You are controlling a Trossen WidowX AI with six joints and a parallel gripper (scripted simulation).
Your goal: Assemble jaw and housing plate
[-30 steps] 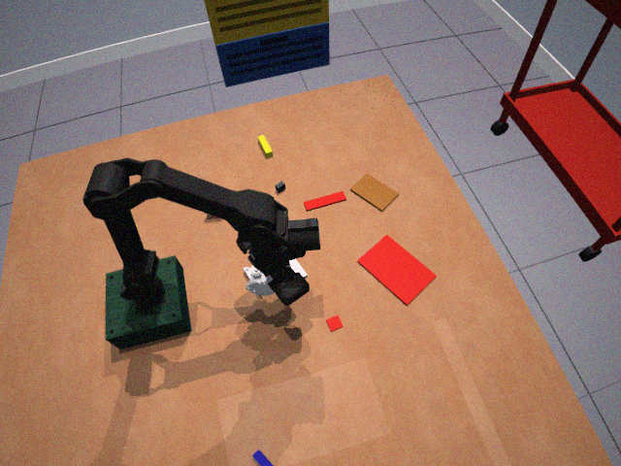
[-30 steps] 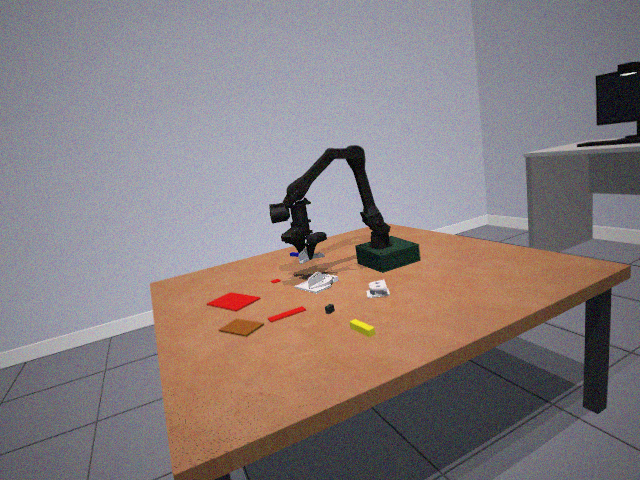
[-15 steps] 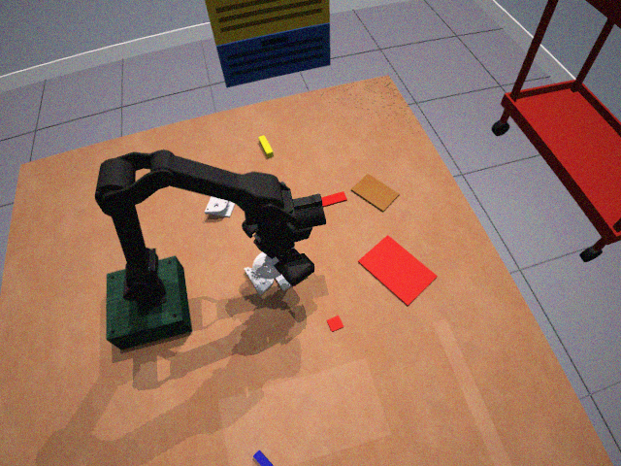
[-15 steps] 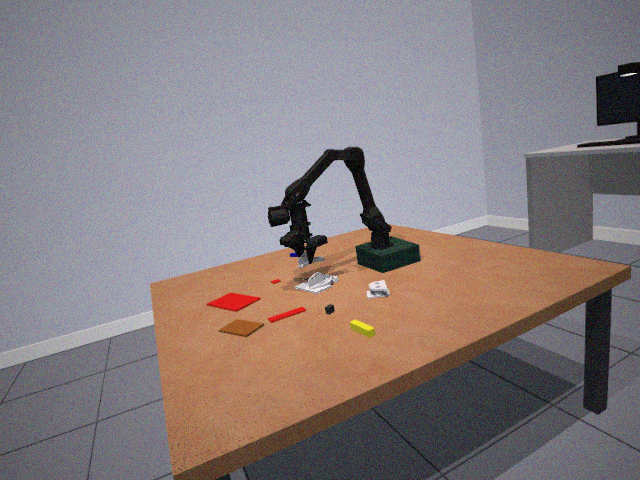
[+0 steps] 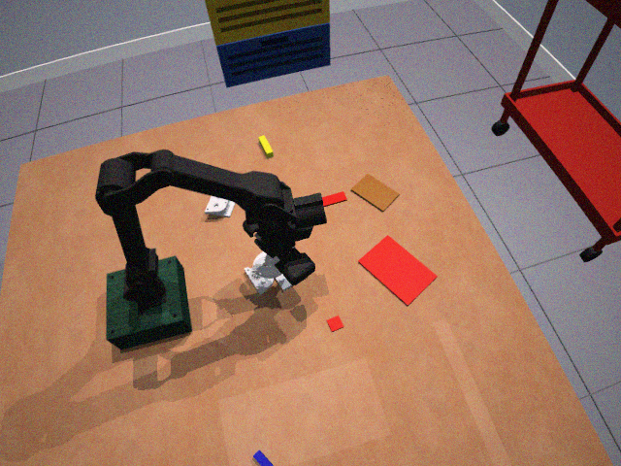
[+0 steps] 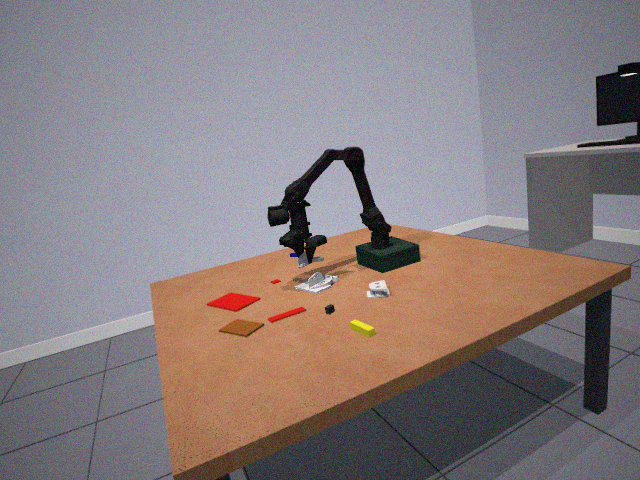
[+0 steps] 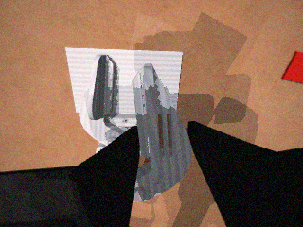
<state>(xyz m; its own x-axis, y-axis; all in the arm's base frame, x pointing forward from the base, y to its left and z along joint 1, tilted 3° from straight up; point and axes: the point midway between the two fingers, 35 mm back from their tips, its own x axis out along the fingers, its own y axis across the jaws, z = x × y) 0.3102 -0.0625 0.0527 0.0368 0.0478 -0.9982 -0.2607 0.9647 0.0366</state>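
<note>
My gripper (image 5: 281,266) (image 6: 306,261) (image 7: 163,129) is shut on the loose jaw (image 5: 265,269) (image 6: 317,258) (image 7: 161,137), a grey-white piece with a rounded edge. The jaw hangs above the white base (image 5: 257,282) (image 6: 305,287) (image 7: 125,90), clear of it in the exterior view. The mounted jaw (image 6: 313,280) (image 7: 102,87) stands on the base, left of the held jaw in the wrist view. The gear teeth and the free pin are hidden or too small to tell. The white housing plate (image 5: 218,206) (image 6: 378,286) lies apart on the table, seemingly raised on its stubs or a block.
A red bar (image 5: 335,199) (image 6: 286,314), black cube (image 6: 329,308), yellow block (image 5: 265,146) (image 6: 362,328), brown plate (image 5: 375,191) (image 6: 241,327), large red plate (image 5: 397,269) (image 6: 233,301) and small red square (image 5: 335,323) (image 6: 275,281) lie around. A blue block (image 5: 261,458) lies farther off.
</note>
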